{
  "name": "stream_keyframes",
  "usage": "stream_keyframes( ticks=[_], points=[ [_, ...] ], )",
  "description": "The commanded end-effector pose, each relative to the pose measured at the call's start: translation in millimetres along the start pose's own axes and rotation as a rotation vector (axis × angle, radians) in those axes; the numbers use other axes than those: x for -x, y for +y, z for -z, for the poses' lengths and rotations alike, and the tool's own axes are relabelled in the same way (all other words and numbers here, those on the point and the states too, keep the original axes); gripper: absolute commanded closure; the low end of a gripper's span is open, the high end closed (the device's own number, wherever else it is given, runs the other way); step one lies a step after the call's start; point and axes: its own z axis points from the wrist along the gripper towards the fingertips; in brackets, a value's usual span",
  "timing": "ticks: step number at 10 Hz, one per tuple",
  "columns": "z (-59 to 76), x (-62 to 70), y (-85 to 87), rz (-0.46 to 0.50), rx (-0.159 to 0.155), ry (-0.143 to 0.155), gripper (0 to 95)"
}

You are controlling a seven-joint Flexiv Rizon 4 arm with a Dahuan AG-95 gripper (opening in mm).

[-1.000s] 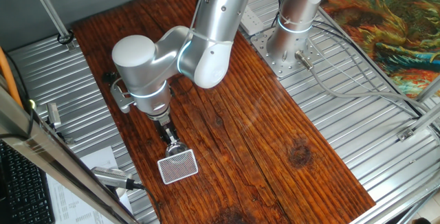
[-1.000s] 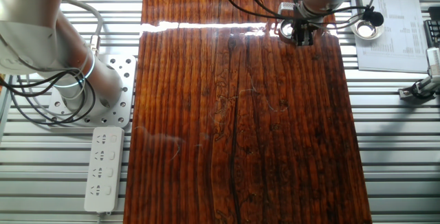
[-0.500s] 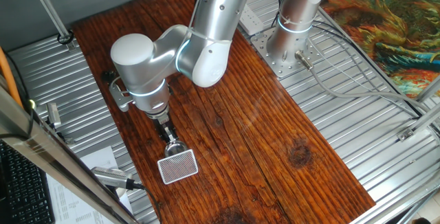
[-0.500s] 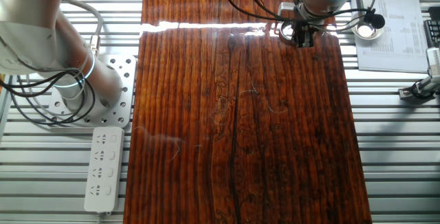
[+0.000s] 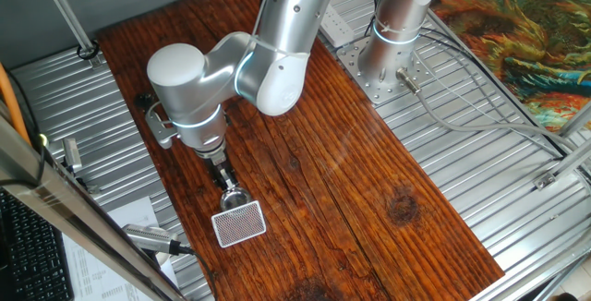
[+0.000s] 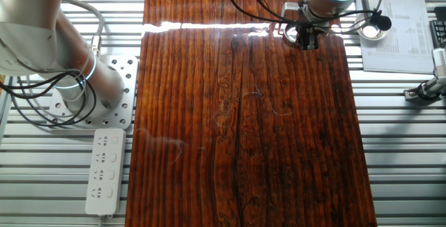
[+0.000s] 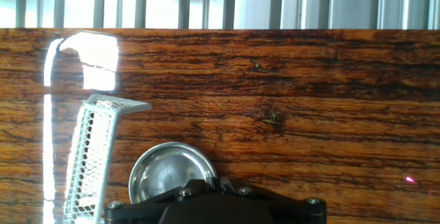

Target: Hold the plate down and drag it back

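The plate (image 7: 167,171) is a small round shiny silver dish lying on the wooden tabletop, just in front of my gripper (image 7: 214,182). In one fixed view the gripper (image 5: 228,187) points straight down with its narrow tip on the plate's (image 5: 235,198) near rim. The jaws look closed together and press on the plate without gripping it. A bent metal mesh stand is right beside the plate and shows at its left in the hand view (image 7: 93,157). In the other fixed view the gripper (image 6: 306,37) stands near the board's far right corner, and the plate is partly hidden under it.
The plate sits near the wooden board's edge (image 5: 189,246), with ribbed metal table beyond it. A metal tool (image 5: 152,237) and paper lie just off that edge. A round silver object (image 6: 373,27) sits on a paper sheet. A power strip (image 6: 104,169) lies by the arm's base (image 6: 83,91).
The arm's body has shifted very slightly. The gripper tip, the plate and the mesh stand stay where they were.
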Motion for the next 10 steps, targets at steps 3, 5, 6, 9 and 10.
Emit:
stream_keyframes(
  ticks=[3,5,6,9,10],
  points=[
    [0.6,-0.1,-2.5,0.005,0.001,0.0,95.0],
    [0.3,0.0,-3.2,0.007,0.001,-0.001,95.0],
    [0.5,0.0,-3.7,0.008,0.001,0.0,95.0],
    [1.0,-0.1,-5.2,0.01,0.003,0.0,95.0],
    [1.5,-0.1,-6.6,0.011,0.002,0.0,95.0]
  ],
)
